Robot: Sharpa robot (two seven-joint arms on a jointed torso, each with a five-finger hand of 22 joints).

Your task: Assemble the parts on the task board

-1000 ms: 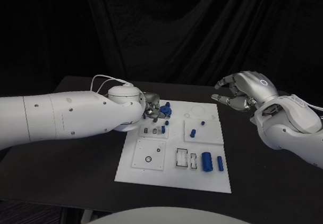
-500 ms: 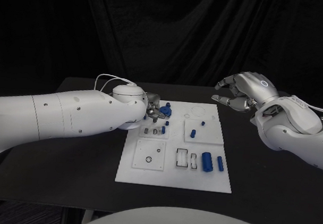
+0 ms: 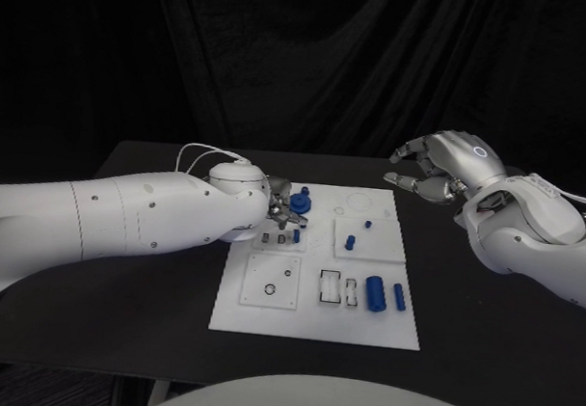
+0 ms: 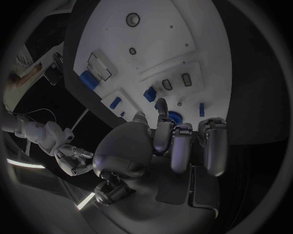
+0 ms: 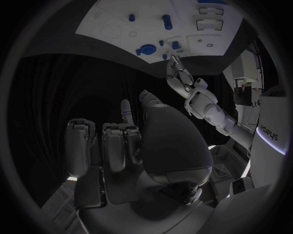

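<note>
**Left hand at the far corner of the board**

From the head, I see my left hand point(image 3: 282, 208) over the white board point(image 3: 317, 317), near a round blue part point(image 3: 302, 204). It does not pinch it.

From the left wrist, its fingers point(image 4: 160, 111) reach down beside that part point(image 4: 174, 117).

From the right wrist, my right hand point(image 5: 131, 141) is curled, holding nothing, off the board's far right corner.

The head camera looks down from above onto the black tabletop point(image 3: 115, 312) and flat white rectangular task board point(image 3: 312, 323). Each wrist camera sits close behind its own robot hand, and both also look at that board point(image 4: 153, 44) point(image 5: 116, 24).
</note>
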